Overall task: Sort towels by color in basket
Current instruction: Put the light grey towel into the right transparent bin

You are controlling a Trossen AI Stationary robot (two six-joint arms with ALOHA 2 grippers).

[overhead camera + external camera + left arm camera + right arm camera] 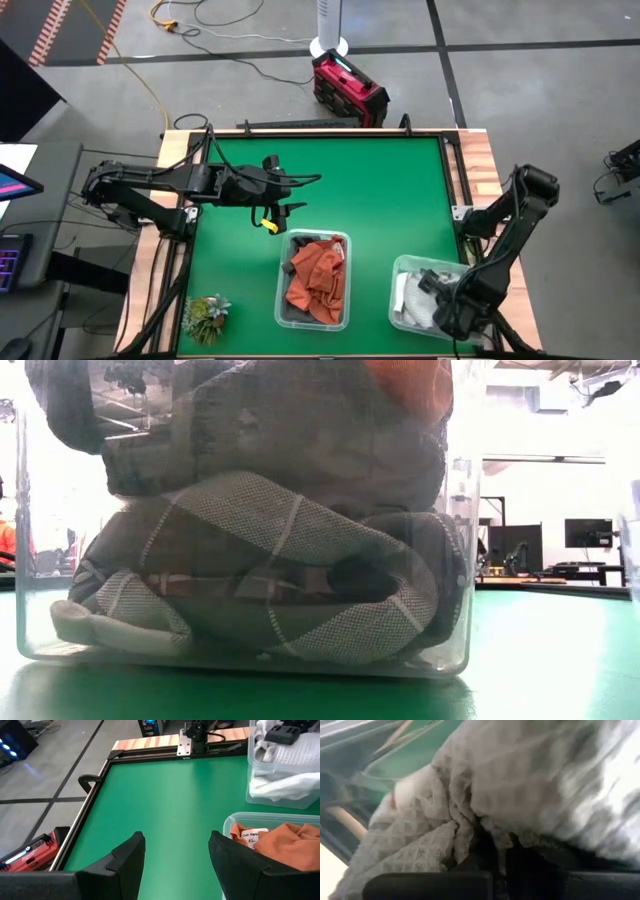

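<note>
Your left gripper (290,196) hangs half open and empty over the green surface (380,190). The orange towels (315,280) fill the middle bin (283,300); their white tag's (251,837) writing is too small to read. Your right gripper (437,290) is squeezed shut down in the right bin (400,270), buried among pale towels (410,840); you can't tell whether it grips one.

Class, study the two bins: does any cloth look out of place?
Yes: dark grey cloths lie under the orange cloths in the middle bin, so its colours look mixed. The right bin looks uniformly pale.
</note>
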